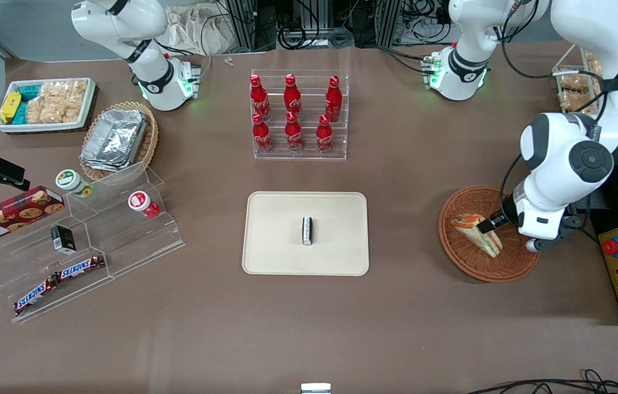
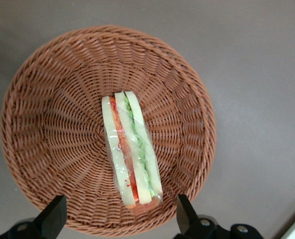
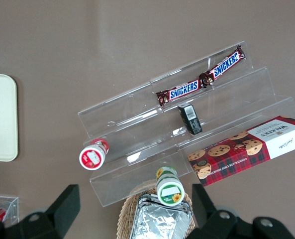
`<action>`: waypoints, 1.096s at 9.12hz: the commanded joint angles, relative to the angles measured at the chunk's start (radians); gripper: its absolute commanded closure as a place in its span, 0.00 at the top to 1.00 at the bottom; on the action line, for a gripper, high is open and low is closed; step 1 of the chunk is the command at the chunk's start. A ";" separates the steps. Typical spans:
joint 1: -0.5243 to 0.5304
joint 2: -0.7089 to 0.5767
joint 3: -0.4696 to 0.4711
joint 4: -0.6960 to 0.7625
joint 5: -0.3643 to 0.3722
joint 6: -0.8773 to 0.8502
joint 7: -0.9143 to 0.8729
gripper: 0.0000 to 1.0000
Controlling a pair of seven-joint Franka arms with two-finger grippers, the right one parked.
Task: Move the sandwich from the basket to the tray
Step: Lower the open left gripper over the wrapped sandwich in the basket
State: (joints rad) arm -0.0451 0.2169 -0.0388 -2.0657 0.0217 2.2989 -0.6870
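Front view: sandwich [image 1: 477, 232] lies in reddish wicker basket [image 1: 459, 256], wedge of pale bread; gripper [image 1: 497, 221] over basket, possibly touching sandwich. Tray [image 1: 281, 241] well apart from basket.

Left wrist view: fingers [image 2: 53, 216] spread wide, empty, straddling sandwich [image 2: 131, 149]; orange, red, green layers, clear wrap.

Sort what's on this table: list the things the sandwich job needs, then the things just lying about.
Needed for the job:
sandwich, lying in the basket
tray
gripper, open, hovering over the sandwich

Just lying about:
small block on the tray
cola bottles
Snickers bars
cookie box
foil containers
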 commanded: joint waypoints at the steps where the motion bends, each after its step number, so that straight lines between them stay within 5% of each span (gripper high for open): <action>1: 0.004 0.047 -0.003 -0.013 -0.008 0.054 -0.087 0.99; 5: 0.005 0.134 -0.001 -0.019 -0.005 0.132 -0.163 0.97; 7: 0.005 0.137 -0.001 -0.051 -0.005 0.155 -0.163 0.86; 9: 0.005 0.133 -0.001 -0.051 -0.002 0.143 -0.160 0.40; 10: 0.005 0.125 -0.001 -0.045 -0.002 0.125 -0.160 0.24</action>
State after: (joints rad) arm -0.0440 0.3691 -0.0380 -2.0910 0.0200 2.4221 -0.8334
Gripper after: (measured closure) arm 0.498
